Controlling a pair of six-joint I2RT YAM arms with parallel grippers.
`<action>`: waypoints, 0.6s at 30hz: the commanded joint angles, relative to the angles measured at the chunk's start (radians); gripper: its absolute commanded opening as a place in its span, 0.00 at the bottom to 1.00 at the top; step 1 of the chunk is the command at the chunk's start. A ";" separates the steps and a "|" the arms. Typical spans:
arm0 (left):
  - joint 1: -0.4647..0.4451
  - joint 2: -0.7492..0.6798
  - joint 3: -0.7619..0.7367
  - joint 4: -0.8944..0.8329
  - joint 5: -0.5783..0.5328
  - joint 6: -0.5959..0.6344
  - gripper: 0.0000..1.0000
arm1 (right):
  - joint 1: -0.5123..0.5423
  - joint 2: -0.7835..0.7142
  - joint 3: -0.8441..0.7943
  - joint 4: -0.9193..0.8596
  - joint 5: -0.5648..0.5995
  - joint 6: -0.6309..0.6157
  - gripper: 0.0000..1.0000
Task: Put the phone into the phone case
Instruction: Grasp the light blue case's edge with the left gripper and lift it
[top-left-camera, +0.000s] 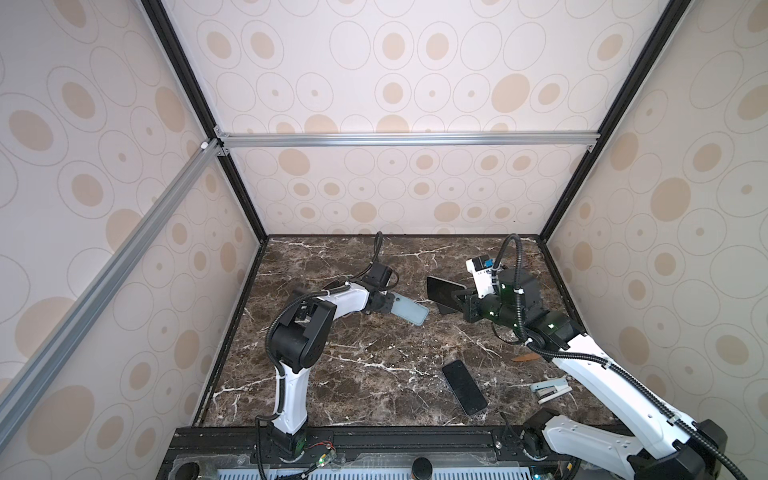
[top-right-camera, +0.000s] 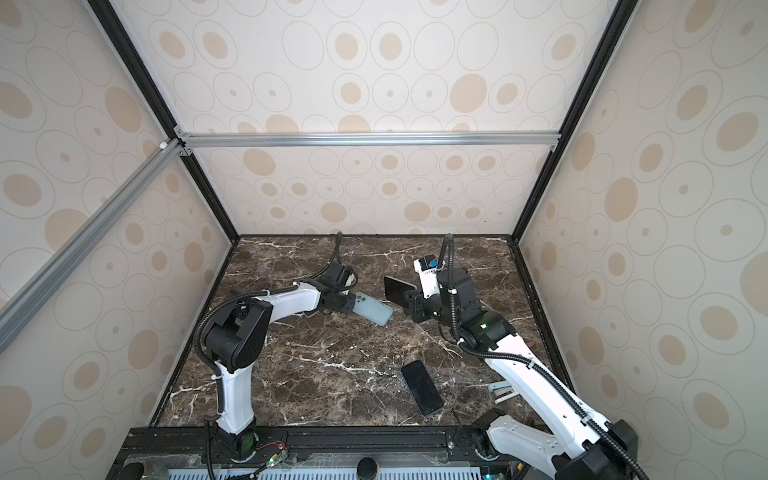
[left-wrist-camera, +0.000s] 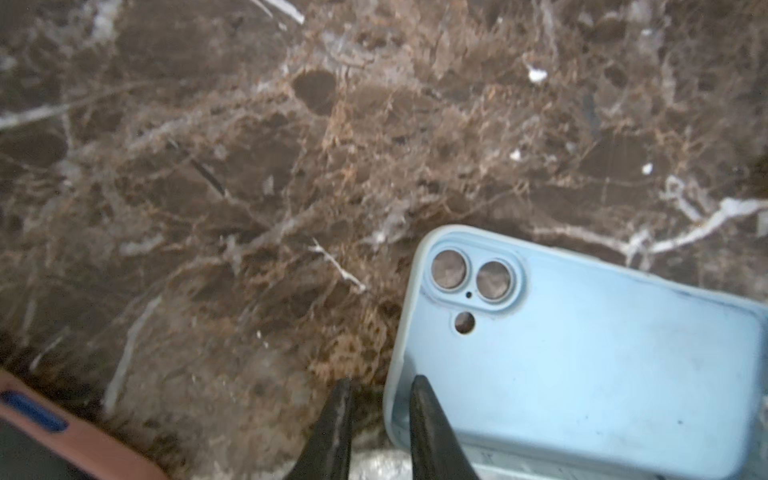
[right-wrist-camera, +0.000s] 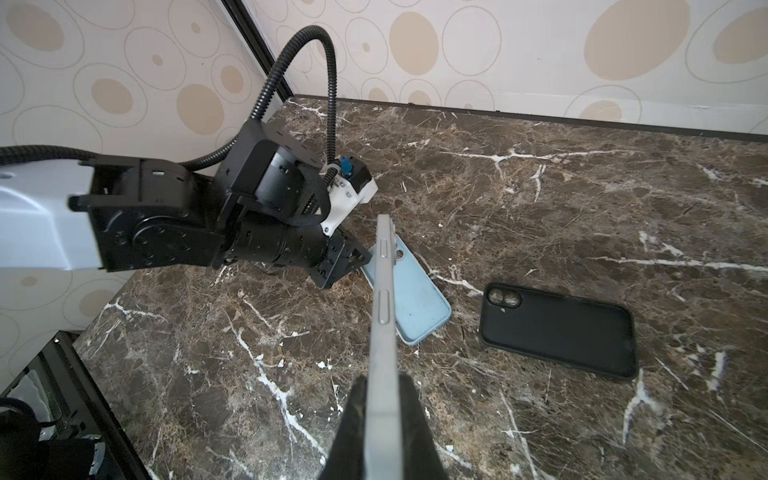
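Observation:
My left gripper (top-left-camera: 390, 307) (left-wrist-camera: 382, 384) is part open around the rim at one end of the light blue phone case (top-left-camera: 411, 313) (left-wrist-camera: 582, 353). One finger is inside the case wall and one outside. The case (right-wrist-camera: 415, 303) lies flat on the marble table (top-left-camera: 353, 374), its camera holes near the gripper. My right gripper (top-left-camera: 459, 301) (right-wrist-camera: 384, 382) is shut on the phone (top-left-camera: 446, 293), a grey-edged slab held on edge. The phone (right-wrist-camera: 384, 291) hangs just right of the case, with its dark face toward the case in both top views (top-right-camera: 397, 291).
A black phone-shaped slab (top-left-camera: 464, 387) (right-wrist-camera: 557, 328) lies flat near the front right. A pale blue stapler (top-left-camera: 550, 388) sits beside my right arm, and a small orange item (top-left-camera: 525, 357) behind it. A pinkish thing (left-wrist-camera: 83, 436) shows in the left wrist view.

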 joint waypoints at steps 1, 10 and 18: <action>-0.024 -0.053 -0.074 -0.040 -0.008 -0.063 0.26 | -0.006 0.007 -0.001 0.064 -0.025 0.002 0.00; -0.088 -0.268 -0.389 0.024 0.041 -0.224 0.28 | -0.005 0.093 0.009 0.064 -0.073 0.031 0.00; -0.089 -0.419 -0.492 0.005 0.013 -0.227 0.28 | -0.005 0.196 0.026 0.089 -0.216 0.073 0.00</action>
